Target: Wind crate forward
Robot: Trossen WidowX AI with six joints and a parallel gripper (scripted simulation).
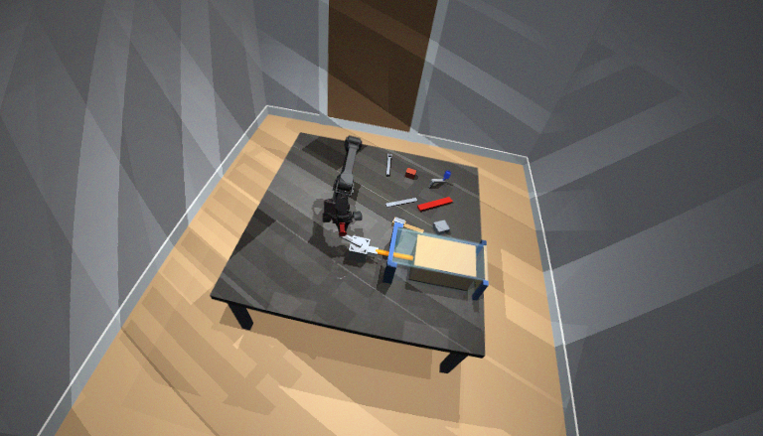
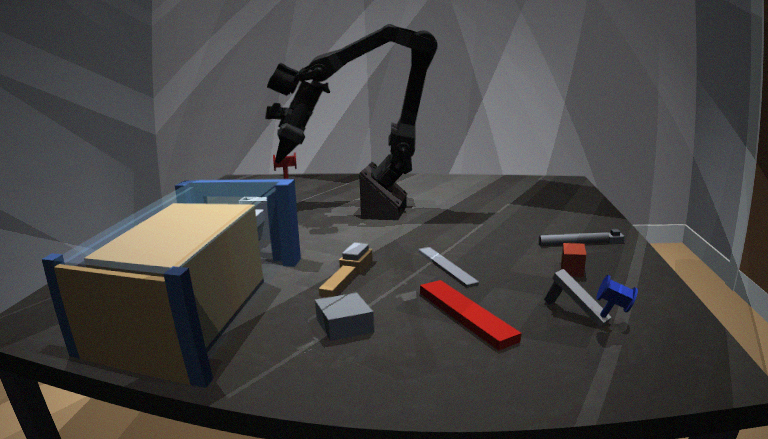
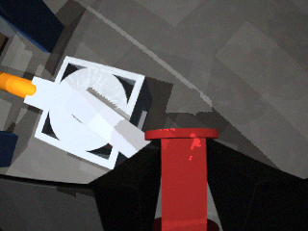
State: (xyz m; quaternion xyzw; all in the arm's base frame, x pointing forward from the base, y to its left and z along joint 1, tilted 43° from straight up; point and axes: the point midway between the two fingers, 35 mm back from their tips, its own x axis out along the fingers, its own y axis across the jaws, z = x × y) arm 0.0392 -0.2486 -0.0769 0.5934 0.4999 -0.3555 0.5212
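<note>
My gripper [image 1: 342,229] [image 2: 279,159] [image 3: 182,147] is shut on the red grip [image 3: 184,192] of the winch handle. The handle's pale arm [image 3: 117,129] [image 1: 351,239] reaches over the top of the white winch [image 1: 359,245] [image 3: 64,122]; the key and hole are hidden under it. An orange strap [image 1: 384,252] [image 3: 15,84] runs from the winch through the blue frame [image 1: 388,272] [image 2: 286,233] [image 3: 36,26] to the crate [image 1: 444,252] [image 2: 175,236]. The crate looks flat inside the clear-panelled cubby. In the top view, a gap shows between the crate's front and the frame.
A wooden tool [image 2: 338,280] with a grey block on it lies beside the cubby. Nearby are a grey block [image 2: 345,315], a red bar [image 2: 470,314] and a flat strip [image 2: 448,266]. Further off are a blue-gripped crank [image 2: 580,295], an orange-red block [image 2: 573,259] and a rod [image 2: 577,239].
</note>
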